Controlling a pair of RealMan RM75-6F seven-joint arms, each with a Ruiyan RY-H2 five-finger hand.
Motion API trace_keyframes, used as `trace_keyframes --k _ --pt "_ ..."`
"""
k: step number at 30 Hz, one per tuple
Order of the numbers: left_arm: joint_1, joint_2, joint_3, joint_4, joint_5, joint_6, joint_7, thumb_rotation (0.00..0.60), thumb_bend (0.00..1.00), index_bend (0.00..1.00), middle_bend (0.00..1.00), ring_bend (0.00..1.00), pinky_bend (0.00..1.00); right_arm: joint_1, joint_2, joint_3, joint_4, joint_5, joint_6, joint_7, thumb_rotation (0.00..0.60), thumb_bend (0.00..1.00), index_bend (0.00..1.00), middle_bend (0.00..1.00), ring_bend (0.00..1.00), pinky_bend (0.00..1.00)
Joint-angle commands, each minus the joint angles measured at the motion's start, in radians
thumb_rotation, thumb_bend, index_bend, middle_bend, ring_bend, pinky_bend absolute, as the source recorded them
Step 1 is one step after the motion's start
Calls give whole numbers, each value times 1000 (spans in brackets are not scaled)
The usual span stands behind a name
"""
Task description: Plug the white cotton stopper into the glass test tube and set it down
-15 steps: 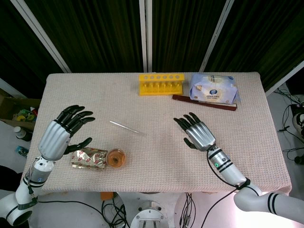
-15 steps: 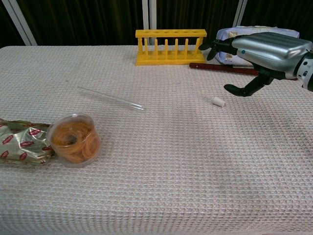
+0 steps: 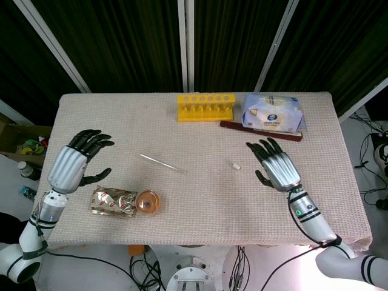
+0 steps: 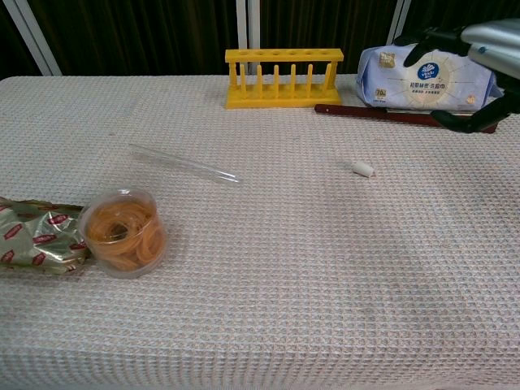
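I see the white cotton stopper [image 3: 237, 165] lying loose on the bench [image 3: 200, 218], a little right of centre, with nothing touching it. The glass test tube [image 3: 160, 162] lies on its side well to the left of the stopper, slanted, its open end pointing toward the near right in the chest view. Neither one is in a hand.

My right hand [image 3: 276, 165] hangs just right of the stopper and apart from it, back of the hand up, fingers spread and holding nothing; in the chest view only its edge shows at the top right. My left hand [image 3: 77, 163] is at the left side of the bench, also spread and empty, well apart from the tube.

Near the left hand, toward the near edge, sits a foil packet [image 3: 113, 201], and touching its right end a clear round tub of rubber bands [image 3: 148, 202]. At the far side stands a yellow test tube rack [image 3: 205, 108], with a pack of wipes [image 3: 272, 113] just to its right and a dark red strip [image 3: 260, 131] lying along the near side of that pack.
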Motion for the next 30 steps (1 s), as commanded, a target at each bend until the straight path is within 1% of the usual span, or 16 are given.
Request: trace_keyframes --k 1,6,10,13,19,25,30 --pt "-59 -5 -21 55 -116 -144 -38 600 190 308 255 167 189 -110 103 -33 -54 -39 147 64 600 381 68 198 83 111" --pt "-148 -51 -36 133 -186 -299 -25 600 237 349 254 167 189 -191 169 -51 -75 -69 259 105 600 381 67 206 83 111" --pt "-224 -101 -34 175 -222 -419 22 600 279 354 254 167 189 -211 184 -51 -83 -82 284 120 600 381 67 206 82 111" --pt "-278 -147 -32 196 -254 -499 76 600 283 366 254 167 189 -209 180 -48 -82 -92 281 120 600 381 67 206 83 111" --pt "-355 -252 -37 228 -307 -571 171 600 282 381 248 167 188 -186 162 -37 -76 -83 235 107 600 381 67 206 82 111" --pt "-420 -359 -24 294 -364 -631 295 600 270 381 234 166 188 -170 146 -31 -68 -77 203 99 600 381 67 206 82 111" --pt "-448 -443 -19 346 -442 -658 372 600 243 422 230 166 188 -164 136 -29 -57 -68 184 96 600 381 67 206 83 111"
